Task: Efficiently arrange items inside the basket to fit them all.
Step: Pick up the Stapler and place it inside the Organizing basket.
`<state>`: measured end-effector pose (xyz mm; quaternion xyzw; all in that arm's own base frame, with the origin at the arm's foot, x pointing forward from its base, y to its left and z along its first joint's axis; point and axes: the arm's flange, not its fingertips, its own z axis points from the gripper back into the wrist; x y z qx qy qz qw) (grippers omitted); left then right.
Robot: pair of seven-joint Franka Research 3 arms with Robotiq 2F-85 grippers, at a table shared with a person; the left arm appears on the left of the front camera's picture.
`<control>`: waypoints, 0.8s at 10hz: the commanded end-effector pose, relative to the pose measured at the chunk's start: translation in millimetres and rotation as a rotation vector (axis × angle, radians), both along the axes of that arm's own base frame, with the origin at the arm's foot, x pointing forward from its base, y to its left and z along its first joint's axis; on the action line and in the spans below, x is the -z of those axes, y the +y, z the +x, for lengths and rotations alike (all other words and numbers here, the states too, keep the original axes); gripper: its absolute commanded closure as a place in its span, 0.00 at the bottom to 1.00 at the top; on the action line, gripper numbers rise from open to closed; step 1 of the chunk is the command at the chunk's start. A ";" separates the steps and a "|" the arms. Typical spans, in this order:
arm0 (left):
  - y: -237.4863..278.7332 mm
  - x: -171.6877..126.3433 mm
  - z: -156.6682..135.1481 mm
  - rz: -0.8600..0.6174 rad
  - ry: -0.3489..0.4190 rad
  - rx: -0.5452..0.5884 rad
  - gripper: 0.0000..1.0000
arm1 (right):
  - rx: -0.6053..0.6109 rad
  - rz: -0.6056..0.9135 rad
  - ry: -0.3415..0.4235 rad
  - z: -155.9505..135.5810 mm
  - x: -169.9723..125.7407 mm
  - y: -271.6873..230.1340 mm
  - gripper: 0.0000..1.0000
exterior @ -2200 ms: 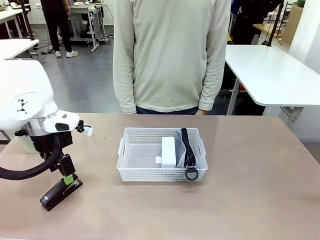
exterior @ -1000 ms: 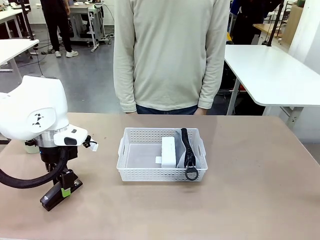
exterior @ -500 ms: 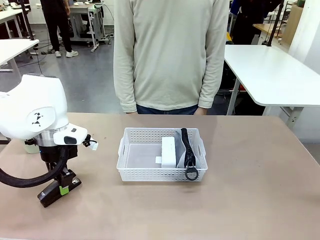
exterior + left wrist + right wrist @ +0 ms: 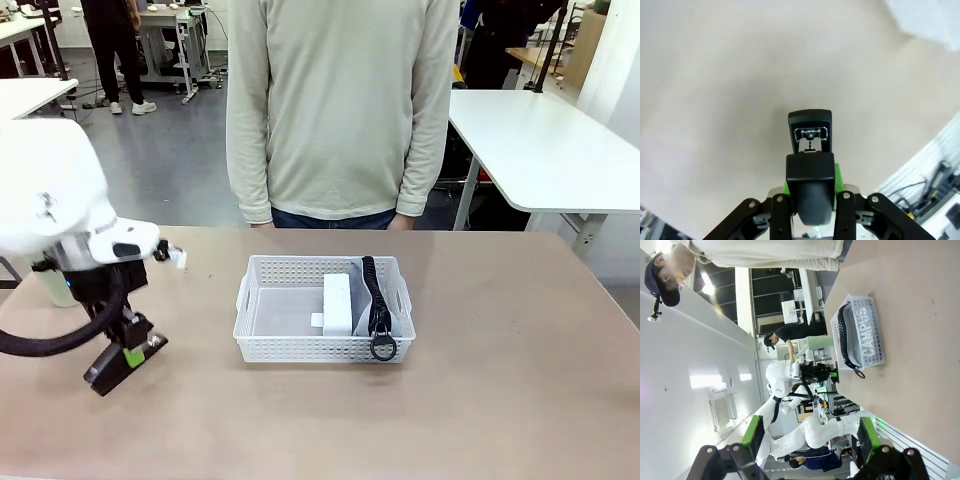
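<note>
The work surface is a tan table (image 4: 500, 390), with a person (image 4: 340, 110) standing at its far edge. Take the white basket (image 4: 300, 348) at the table's middle as your reference.

Inside the basket, the white box (image 4: 337, 303) stands near the middle. The grey pouch (image 4: 362, 300) lies against the basket's right wall, just beside the box. Its black ring (image 4: 382, 347) hangs over the near rim. In the right wrist view, the pouch (image 4: 867, 337) shows the print "CAMPUS" through the basket (image 4: 875, 315) wall.

Find the black stapler (image 4: 110, 370) well to the left of the basket, outside it. It sits tilted, with its end nearer the basket higher. You cannot tell whether its low end touches the table.

The left gripper (image 4: 130, 352) is clamped tight on the stapler. In the left wrist view, the gripper (image 4: 810, 192) pinches the stapler (image 4: 810, 132) body between its green pads (image 4: 838, 175).

The right gripper (image 4: 810, 440) has its fingers (image 4: 754, 432) spread fully apart and holds nothing.

The pale green cup (image 4: 50, 287) stands farther left of the basket, partly hidden behind the left arm.
</note>
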<state>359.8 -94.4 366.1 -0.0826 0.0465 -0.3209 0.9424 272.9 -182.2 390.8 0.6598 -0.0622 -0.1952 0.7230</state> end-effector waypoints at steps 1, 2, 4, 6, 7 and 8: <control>11.5 -69.9 -11.6 -0.128 -0.067 -0.137 1.00 | 0.001 0.008 -0.028 -0.8 -1.7 -0.5 0.00; 14.2 -94.2 -8.9 -0.167 -0.088 -0.231 1.00 | 0.001 0.008 -0.028 -0.8 -1.7 -0.5 0.00; 28.7 -111.1 -4.2 -0.270 -0.076 -0.384 1.00 | 0.001 0.008 -0.028 -0.8 -1.7 -0.5 0.00; 47.9 -107.5 7.2 -0.323 -0.035 -0.485 1.00 | 0.001 0.008 -0.028 -0.8 -1.7 -0.5 0.00; 35.7 -122.3 -5.7 -0.259 -0.073 -0.370 1.00 | 0.001 0.008 -0.028 -0.8 -1.7 -0.5 0.00; 35.7 -122.3 -5.7 -0.259 -0.073 -0.370 1.00 | 0.001 0.008 -0.028 -0.8 -1.7 -0.5 0.00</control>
